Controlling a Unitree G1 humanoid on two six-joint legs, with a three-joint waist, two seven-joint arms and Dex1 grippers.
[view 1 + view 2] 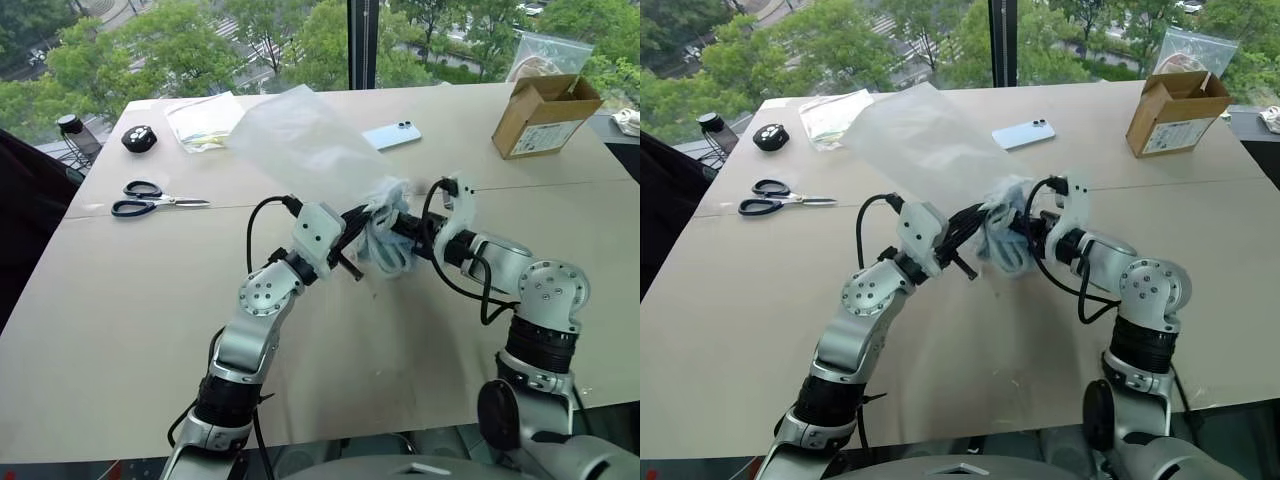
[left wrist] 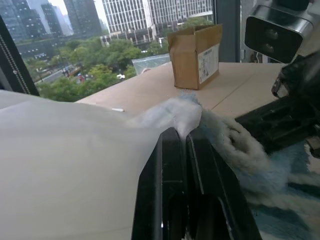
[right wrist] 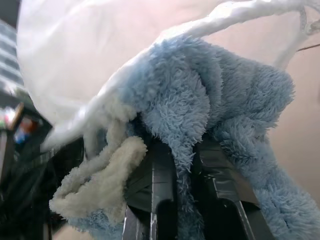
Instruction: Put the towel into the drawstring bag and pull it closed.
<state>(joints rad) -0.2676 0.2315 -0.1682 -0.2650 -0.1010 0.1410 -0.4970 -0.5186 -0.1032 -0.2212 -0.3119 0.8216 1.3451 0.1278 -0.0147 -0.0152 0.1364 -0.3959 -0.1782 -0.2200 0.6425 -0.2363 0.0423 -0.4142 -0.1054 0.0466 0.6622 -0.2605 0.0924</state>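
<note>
Stuffing looks half done: small light-blue fluffy terry towel (image 1: 385, 240) sits right at the mouth of the translucent white thin-fabric drawstring bag (image 1: 300, 140), held up off the beige tabletop (image 1: 120, 300), w/ most of the towel bunched outside the rim.

Left gripper (image 2: 186, 134): jaws pressed together, pinching the bag's mouth edge, w/ a bit of towel fluff at the pinch. Right gripper (image 3: 186, 165): jaws narrow, clamped on a fold of towel, which drapes over both fingers (image 3: 162, 175).

Risks, my read:
- Only one side of the mouth is pinched, so the opening prob sits collapsed. Pushing then bunches the towel against the fabric instead of feeding it in.
- Towel hangs loose below the right gripper; a thin fold could slip and drop onto the tabletop.
- Bag fabric is thin and slick, so a hard push could drag it out of the left pinch.
- Terry loops may snag a finger on withdrawal and pull the towel back out.
- Can't make out the cord loops for sure; if buried under the towel, cinching gets awkward.

Orientation: bag's long axis runs diagonally, mouth at the grippers, closed end up and away toward the clear plastic zip bag (image 1: 205, 122) at the far-left side. Towel has no clear axis; trailing end hangs down from the bag mouth.
</note>
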